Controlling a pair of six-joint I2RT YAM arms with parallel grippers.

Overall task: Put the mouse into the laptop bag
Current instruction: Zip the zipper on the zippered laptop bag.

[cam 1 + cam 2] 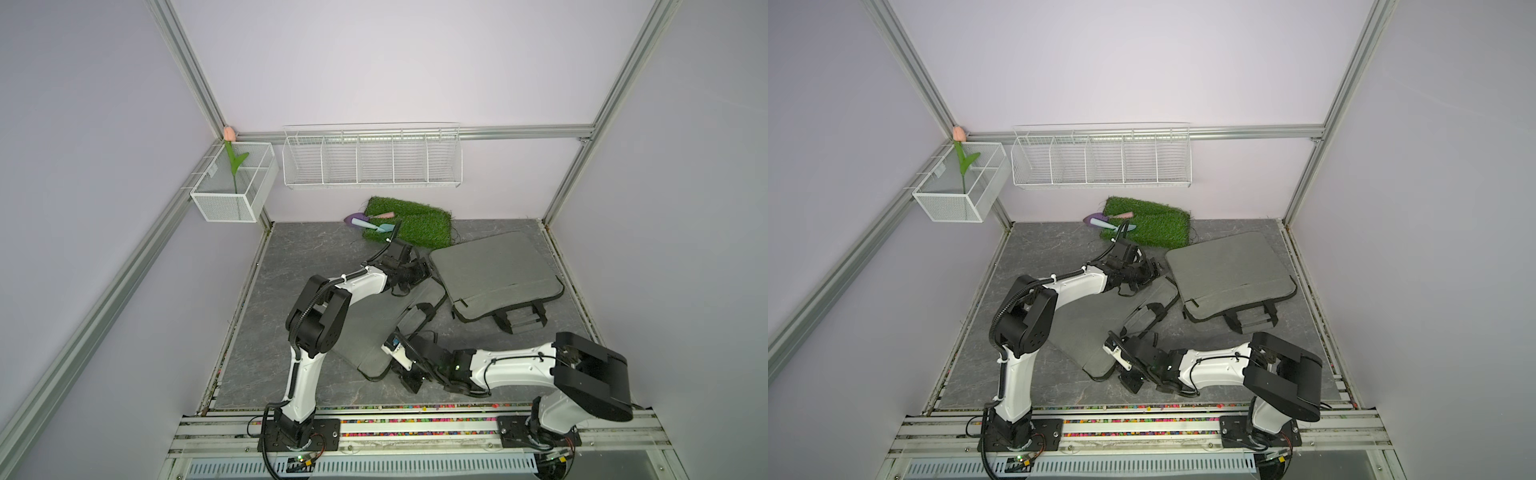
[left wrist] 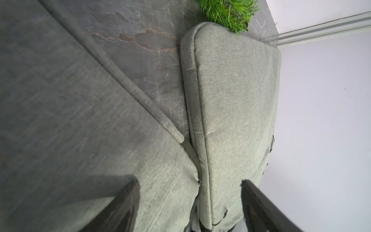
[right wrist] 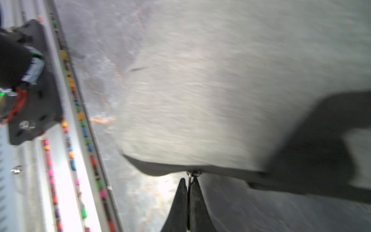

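Observation:
The mouse is out of view. A grey laptop bag [image 1: 374, 320] [image 1: 1096, 328] lies flat in the middle of the table, partly under my left arm. My right gripper [image 3: 188, 180] [image 1: 411, 380] is at its near edge, shut on the metal zipper pull [image 3: 193, 172], and the bag's fabric [image 3: 220, 80] is lifted a little there. Over the bag's far corner [image 2: 100, 120] my left gripper [image 2: 190, 181] [image 1: 419, 266] hangs open with nothing between its fingers. A second grey laptop bag [image 1: 490, 266] [image 2: 230, 100] with black handles lies just to the right, touching that corner.
A green grass mat [image 1: 409, 222] with two small trowels [image 1: 374, 222] lies at the back. A white wire shelf [image 1: 372, 160] and a mesh basket [image 1: 232, 183] holding a tulip hang on the walls. A metal rail [image 1: 415, 419] runs along the front edge.

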